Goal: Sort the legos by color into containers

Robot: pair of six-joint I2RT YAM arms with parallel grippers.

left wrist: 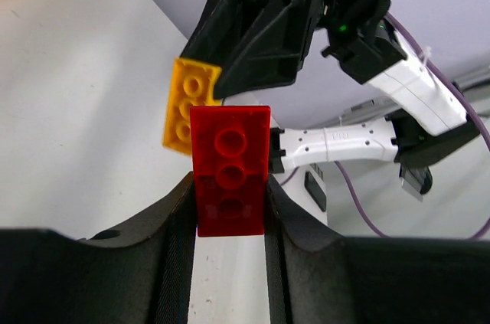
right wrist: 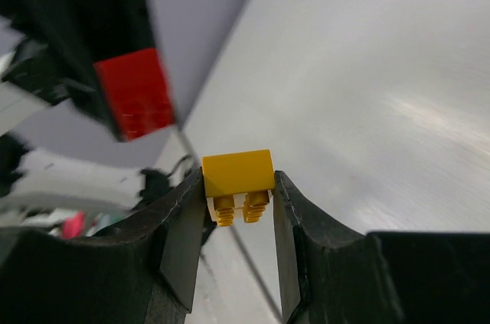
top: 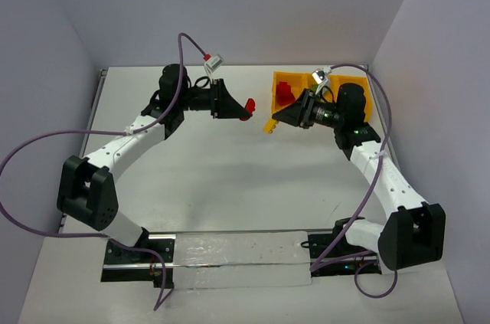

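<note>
My left gripper (top: pixel 243 109) is shut on a red brick (left wrist: pixel 229 169) and holds it above the table, pointing right. My right gripper (top: pixel 272 122) is shut on a yellow brick (right wrist: pixel 238 175) and holds it above the table, pointing left. The two grippers face each other a short gap apart. The red brick (top: pixel 248 106) and the yellow brick (top: pixel 269 126) both show in the top view. The yellow brick also shows in the left wrist view (left wrist: pixel 191 106), and the red brick in the right wrist view (right wrist: pixel 135 93). The orange-yellow tray (top: pixel 282 77) lies behind my right gripper, with red bricks (top: pixel 285 93) in its left compartment.
The right arm (top: pixel 337 113) covers most of the tray. Purple cables (top: pixel 184 44) arch over both arms. White walls enclose the table on three sides.
</note>
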